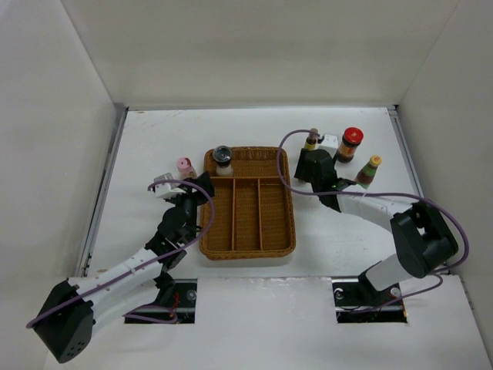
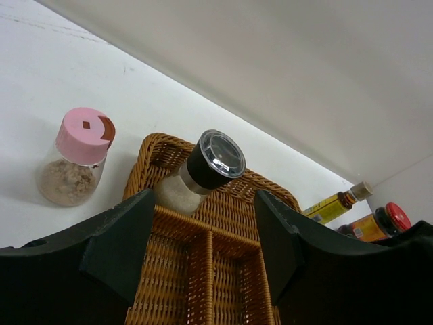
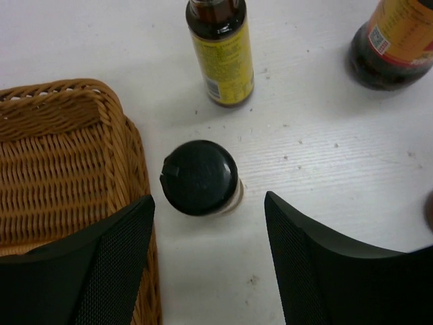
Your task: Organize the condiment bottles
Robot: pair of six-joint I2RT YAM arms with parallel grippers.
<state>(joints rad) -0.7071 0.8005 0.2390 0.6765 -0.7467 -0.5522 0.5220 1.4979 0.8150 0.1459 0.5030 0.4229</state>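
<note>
A grey-lidded jar [image 1: 223, 158] stands in the back-left compartment of the brown wicker tray [image 1: 281, 223]; it also shows in the left wrist view [image 2: 203, 169]. A pink-capped bottle [image 1: 184, 166] [image 2: 78, 156] stands on the table left of the tray. My left gripper [image 1: 206, 185] [image 2: 206, 250] is open and empty over the tray's left rim, short of the jar. My right gripper [image 1: 308, 163] [image 3: 210, 264] is open above a small black-capped bottle [image 3: 201, 177] just right of the tray, its fingers on either side but apart from it. A slim dark yellow-labelled bottle [image 1: 311, 141] [image 3: 220, 51] stands behind it.
A red-lidded dark jar [image 1: 351, 144] [image 3: 396, 40] and a green-red yellow-capped bottle [image 1: 368, 171] stand right of my right gripper. The tray's three long front compartments [image 1: 246, 216] hold nothing. White walls enclose the table.
</note>
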